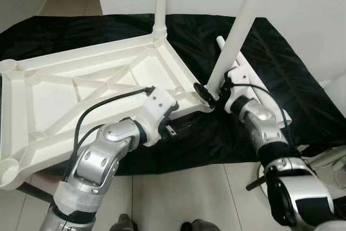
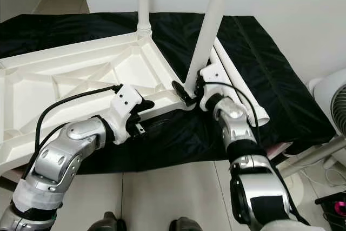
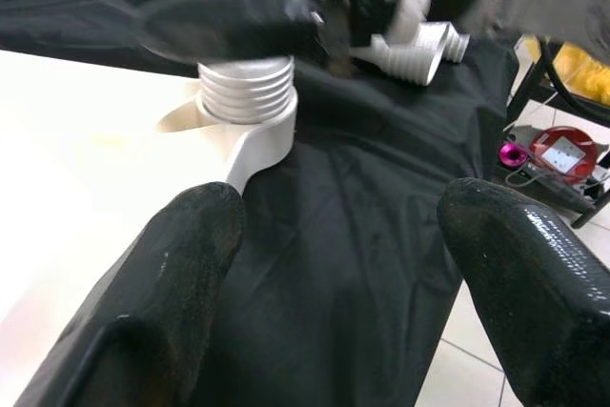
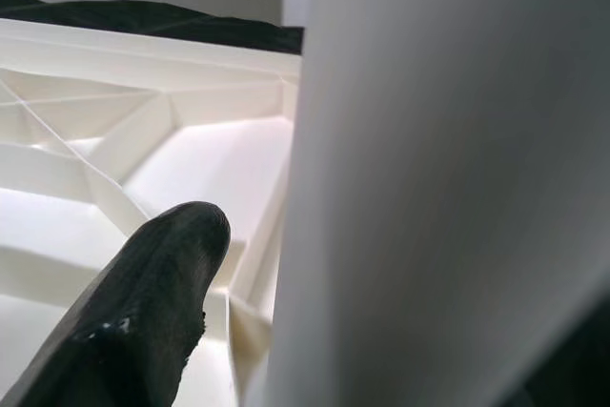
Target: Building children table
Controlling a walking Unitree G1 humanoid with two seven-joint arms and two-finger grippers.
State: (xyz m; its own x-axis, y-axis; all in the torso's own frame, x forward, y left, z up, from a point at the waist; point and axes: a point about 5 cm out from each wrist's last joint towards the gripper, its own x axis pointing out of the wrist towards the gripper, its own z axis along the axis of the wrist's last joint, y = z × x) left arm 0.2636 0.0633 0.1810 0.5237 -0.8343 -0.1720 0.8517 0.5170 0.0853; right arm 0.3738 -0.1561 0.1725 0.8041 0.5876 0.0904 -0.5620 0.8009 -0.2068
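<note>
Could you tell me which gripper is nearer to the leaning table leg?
Right. The right gripper is open around the leaning table leg near its base, jaws either side. The left gripper sits open beside the tabletop corner, just short of it.

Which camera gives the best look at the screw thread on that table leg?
The left wrist view: the ridged thread sits close up, just above its corner socket in the tabletop. In both eye views the right gripper and leg hide that joint. The right wrist view shows the leg's smooth side.
</note>
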